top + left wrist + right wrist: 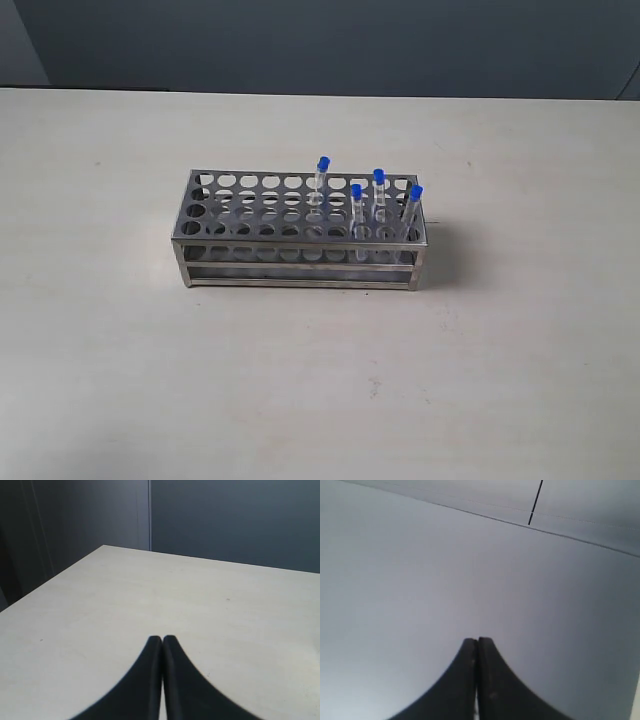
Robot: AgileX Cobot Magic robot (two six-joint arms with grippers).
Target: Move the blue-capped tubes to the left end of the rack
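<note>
The shiny steel rack (300,262) stands in the middle of the pale table in the exterior view. Several blue-capped tubes stand in its right half: one (321,180) further back and nearer the middle, one (356,208) in front, one (379,192) behind it, and one (412,204) leaning at the right end. Neither arm shows in the exterior view. My left gripper (162,639) is shut over bare tabletop, holding nothing. My right gripper (478,641) is shut too, facing a plain grey surface. The rack and tubes are out of both wrist views.
The pale table (120,360) spreads wide around the rack on all sides. A dark wall (320,40) runs behind its far edge. In the left wrist view the table's corner (104,546) meets dark panels.
</note>
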